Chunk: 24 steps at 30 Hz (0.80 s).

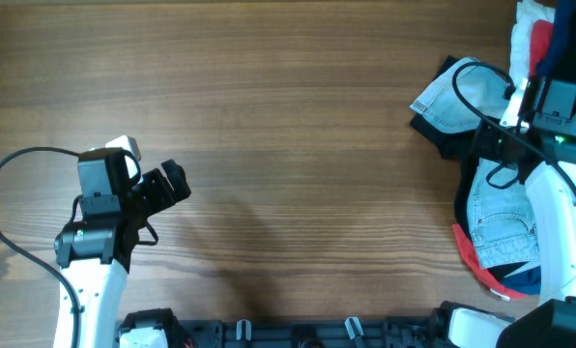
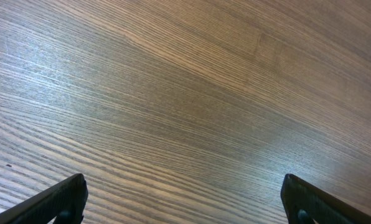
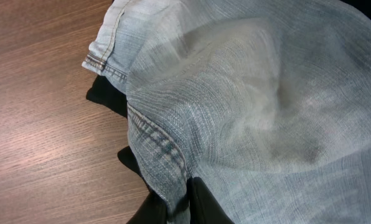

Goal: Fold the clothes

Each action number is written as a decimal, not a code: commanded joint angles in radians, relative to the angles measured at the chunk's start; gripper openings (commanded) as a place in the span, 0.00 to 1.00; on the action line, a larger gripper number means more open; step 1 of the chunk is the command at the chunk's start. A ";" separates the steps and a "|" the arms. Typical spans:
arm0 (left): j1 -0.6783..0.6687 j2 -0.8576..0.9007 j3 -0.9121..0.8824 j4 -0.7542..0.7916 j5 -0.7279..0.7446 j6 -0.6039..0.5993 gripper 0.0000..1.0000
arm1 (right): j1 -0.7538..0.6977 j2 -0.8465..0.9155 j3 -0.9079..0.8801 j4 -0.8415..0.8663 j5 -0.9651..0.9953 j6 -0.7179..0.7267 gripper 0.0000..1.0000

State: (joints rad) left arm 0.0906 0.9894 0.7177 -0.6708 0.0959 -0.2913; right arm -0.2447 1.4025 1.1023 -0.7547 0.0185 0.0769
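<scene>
jeans (image 1: 501, 217) atop other garments (image 1: 443, 135), table (image 1: 288, 116) right side

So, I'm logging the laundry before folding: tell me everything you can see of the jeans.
The jeans are light, faded blue denim with stitched seams and a cuffed hem. They lie crumpled and unfolded at the right edge of the table, atop a black garment. The right gripper pinches a seamed fold between its jaws.
</scene>
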 commanded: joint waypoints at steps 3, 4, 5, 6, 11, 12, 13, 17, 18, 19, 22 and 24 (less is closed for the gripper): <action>-0.006 0.000 0.018 0.000 0.013 -0.006 1.00 | 0.006 0.004 0.018 0.008 -0.020 -0.010 0.04; -0.006 0.000 0.018 0.000 0.013 -0.006 1.00 | 0.006 0.004 0.018 0.002 -0.024 -0.011 0.04; -0.006 0.000 0.018 0.000 0.012 -0.006 1.00 | 0.006 0.003 0.019 -0.006 -0.053 -0.018 0.04; -0.006 0.000 0.018 0.000 0.012 -0.006 1.00 | 0.006 0.001 0.028 -0.019 -0.101 -0.034 0.04; -0.006 0.000 0.018 0.001 0.012 -0.005 1.00 | 0.093 -0.068 0.274 -0.179 -0.423 -0.103 0.04; -0.006 0.000 0.018 0.001 0.012 -0.005 1.00 | 0.163 -0.077 0.340 -0.198 -0.423 -0.100 0.04; -0.006 0.000 0.018 0.001 0.012 -0.006 1.00 | 0.228 -0.079 0.378 -0.200 -0.418 -0.100 0.04; -0.006 0.000 0.018 0.005 0.012 -0.006 1.00 | 0.473 -0.041 0.389 -0.161 -0.270 -0.023 0.04; -0.006 0.000 0.018 0.005 0.012 -0.006 1.00 | 0.522 -0.001 0.388 -0.162 -0.221 0.010 0.04; -0.006 0.000 0.018 0.005 0.012 -0.005 1.00 | 0.552 0.039 0.388 -0.162 -0.218 0.015 0.04; -0.006 0.000 0.018 0.004 0.013 -0.006 1.00 | 0.615 0.184 0.388 -0.144 -0.221 0.066 0.05; -0.006 0.000 0.018 0.004 0.013 -0.006 1.00 | 0.631 0.277 0.388 -0.092 -0.221 0.086 0.08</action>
State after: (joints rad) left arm 0.0906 0.9894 0.7177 -0.6704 0.0959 -0.2913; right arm 0.3603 1.5852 1.4818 -0.8886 -0.2146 0.1081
